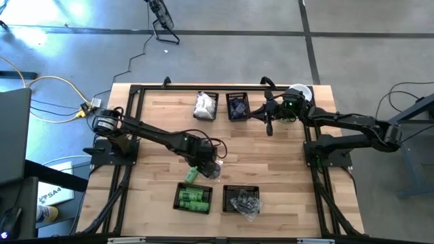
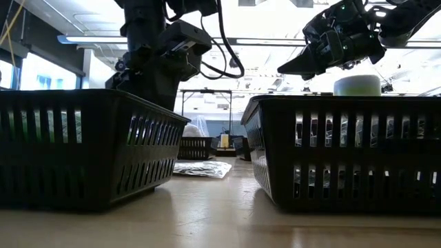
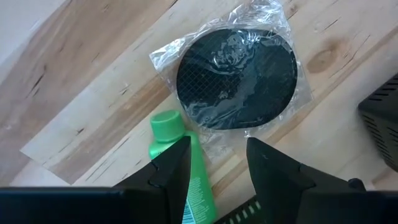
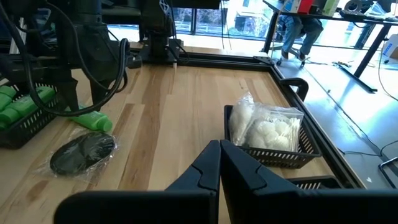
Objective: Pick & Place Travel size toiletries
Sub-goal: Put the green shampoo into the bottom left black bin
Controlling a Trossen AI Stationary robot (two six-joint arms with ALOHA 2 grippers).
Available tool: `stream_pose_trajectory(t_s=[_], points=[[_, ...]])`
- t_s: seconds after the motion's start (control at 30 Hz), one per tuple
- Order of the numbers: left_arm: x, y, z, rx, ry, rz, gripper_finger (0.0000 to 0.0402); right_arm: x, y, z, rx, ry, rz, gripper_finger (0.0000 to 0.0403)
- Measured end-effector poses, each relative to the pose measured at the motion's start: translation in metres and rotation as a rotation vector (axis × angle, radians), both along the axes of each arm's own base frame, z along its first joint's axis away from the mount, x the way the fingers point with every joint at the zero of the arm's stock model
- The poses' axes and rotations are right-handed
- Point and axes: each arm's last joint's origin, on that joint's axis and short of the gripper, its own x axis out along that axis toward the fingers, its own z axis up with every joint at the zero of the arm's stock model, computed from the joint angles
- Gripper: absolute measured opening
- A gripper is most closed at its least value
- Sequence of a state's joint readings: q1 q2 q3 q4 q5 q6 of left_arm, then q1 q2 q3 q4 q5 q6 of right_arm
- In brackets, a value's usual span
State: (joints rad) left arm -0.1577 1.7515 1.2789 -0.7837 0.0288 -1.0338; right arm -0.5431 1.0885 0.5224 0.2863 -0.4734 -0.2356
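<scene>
Caught closest to the lens: fingers (image 3: 177, 171) of the left gripper (image 3: 217, 142), parted about halfway and holding nothing, poised just beyond the far side of the basket of green bottles (image 1: 193, 198). Found lying flat on the table (image 1: 285, 169), just beside that basket: one loose green bottle (image 3: 168, 140), cap pointing away from the basket, body tucked under one finger rather than centred in the gap. Spotted a little farther from the basket, with its clear film reaching the bottle's cap: a dark wrapped disc (image 3: 236, 78). Parked well apart from the basket, near the table's far edge: right gripper (image 4: 219, 144), pinched fully shut and empty.

Judged the chief risk: a closing pinch with the bottle off-centre. Could have clipped the round body on its edge, sent it rolling across the wood or squirting out sideways instead of seating it. Judged a second hazard: the crinkled film. Might have been trapped under a descending finger and dragged along with the bottle, pulling the disc out of place. Also worth a worry: the basket rim so near the fingers. Could have been struck or nudged on the way down, jolting the bottles already sorted inside. Could not tell whether bottle and basket wall actually touched.
</scene>
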Motion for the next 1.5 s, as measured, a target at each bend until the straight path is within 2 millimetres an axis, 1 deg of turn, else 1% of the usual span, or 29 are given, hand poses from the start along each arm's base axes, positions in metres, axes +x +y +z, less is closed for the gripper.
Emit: stream_pose_trajectory(t_s=[0.33, 0.47, 0.6, 0.7, 1.03, 1.3, 1.5], points=[[0.0, 0.0, 0.0, 0.004, 0.006, -0.01, 0.0156, -0.001, 0.0, -0.002, 0.009, 0.02, -0.002, 0.0003], [-0.003, 0.001, -0.007, 0.009, 0.017, -0.002, 0.0181, -0.001, 0.0, -0.002, 0.007, 0.02, -0.002, 0.0003], [-0.005, 0.001, -0.012, -0.004, 0.037, 0.049, 0.0214, -0.001, 0.0, -0.003, 0.01, 0.027, -0.002, 0.0003], [-0.005, 0.001, -0.012, 0.004, 0.035, 0.051, 0.0226, -0.001, 0.0, -0.003, 0.006, 0.032, 0.0, 0.0003], [-0.005, 0.003, -0.012, 0.062, 0.024, 0.037, 0.0228, -0.001, 0.0, -0.004, -0.007, 0.037, 0.004, 0.0003], [-0.008, 0.003, -0.027, 0.057, -0.001, 0.065, 0.0228, -0.001, 0.001, -0.004, -0.009, 0.04, 0.006, 0.0003], [-0.011, 0.003, -0.032, 0.039, 0.019, 0.046, 0.0228, -0.001, 0.0, -0.004, -0.009, 0.04, 0.005, 0.0003]])
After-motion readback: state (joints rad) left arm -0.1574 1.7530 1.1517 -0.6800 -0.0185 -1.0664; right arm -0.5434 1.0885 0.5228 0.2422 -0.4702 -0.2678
